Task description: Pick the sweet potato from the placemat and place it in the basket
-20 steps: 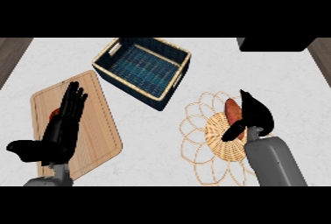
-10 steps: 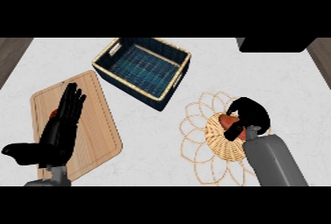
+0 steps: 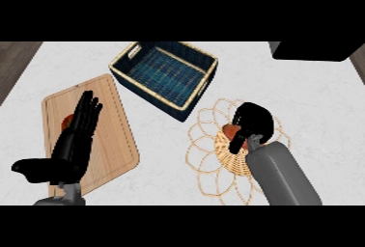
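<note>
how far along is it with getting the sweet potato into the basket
Done: the right hand has reached the placemat and curled its fingers round the sweet potato. In hand: the grasp itself; whether the potato has left the mat is not visible. Left: carry it up and to the left to the blue basket, which holds nothing visible, and release. The left hand rests open over the cutting board.

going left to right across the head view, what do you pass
left hand resting open over the wooden cutting board → dark blue basket → woven placemat → right hand curled round the sweet potato on the placemat
</note>
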Controlling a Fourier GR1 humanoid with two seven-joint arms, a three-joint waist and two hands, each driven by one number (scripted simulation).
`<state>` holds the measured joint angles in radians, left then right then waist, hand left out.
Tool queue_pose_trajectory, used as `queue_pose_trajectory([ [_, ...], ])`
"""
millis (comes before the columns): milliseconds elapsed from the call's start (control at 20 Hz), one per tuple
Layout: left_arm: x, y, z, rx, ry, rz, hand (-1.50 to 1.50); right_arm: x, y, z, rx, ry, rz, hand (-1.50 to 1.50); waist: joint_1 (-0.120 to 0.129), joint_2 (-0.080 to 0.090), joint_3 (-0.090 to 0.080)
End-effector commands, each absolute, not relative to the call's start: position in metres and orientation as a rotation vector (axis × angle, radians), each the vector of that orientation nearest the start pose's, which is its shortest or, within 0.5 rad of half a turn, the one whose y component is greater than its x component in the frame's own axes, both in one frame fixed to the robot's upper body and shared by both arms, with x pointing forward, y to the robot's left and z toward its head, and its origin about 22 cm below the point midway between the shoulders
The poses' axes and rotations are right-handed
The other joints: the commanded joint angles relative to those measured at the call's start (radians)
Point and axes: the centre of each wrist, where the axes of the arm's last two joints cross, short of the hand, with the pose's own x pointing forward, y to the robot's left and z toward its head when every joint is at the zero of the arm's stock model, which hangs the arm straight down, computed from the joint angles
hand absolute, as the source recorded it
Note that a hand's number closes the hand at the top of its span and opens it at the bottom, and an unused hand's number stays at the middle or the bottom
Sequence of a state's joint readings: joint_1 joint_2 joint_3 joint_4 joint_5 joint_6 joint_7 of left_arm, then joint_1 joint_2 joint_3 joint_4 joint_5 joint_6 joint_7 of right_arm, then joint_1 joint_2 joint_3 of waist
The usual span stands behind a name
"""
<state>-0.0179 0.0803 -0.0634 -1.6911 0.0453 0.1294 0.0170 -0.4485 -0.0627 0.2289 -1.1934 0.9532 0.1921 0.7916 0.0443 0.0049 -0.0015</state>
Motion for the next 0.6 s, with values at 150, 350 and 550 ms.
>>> queue_pose_trajectory([
  [150, 0.255, 0.199, 0.048, -0.075, -1.732, -0.087, 0.0, 0.351, -0.069, 0.068, -1.046, -0.847, 0.857, 1.5, 0.188, 0.043, 0.002],
  [350, 0.259, 0.188, 0.051, -0.122, -1.74, -0.128, 0.0, 0.363, -0.048, 0.094, -1.155, -0.894, 0.774, 1.5, 0.233, 0.049, -0.002],
  [550, 0.261, 0.179, 0.051, -0.148, -1.732, -0.153, 0.0, 0.365, -0.03, 0.124, -1.182, -1.011, 0.668, 1.5, 0.253, 0.044, -0.001],
])
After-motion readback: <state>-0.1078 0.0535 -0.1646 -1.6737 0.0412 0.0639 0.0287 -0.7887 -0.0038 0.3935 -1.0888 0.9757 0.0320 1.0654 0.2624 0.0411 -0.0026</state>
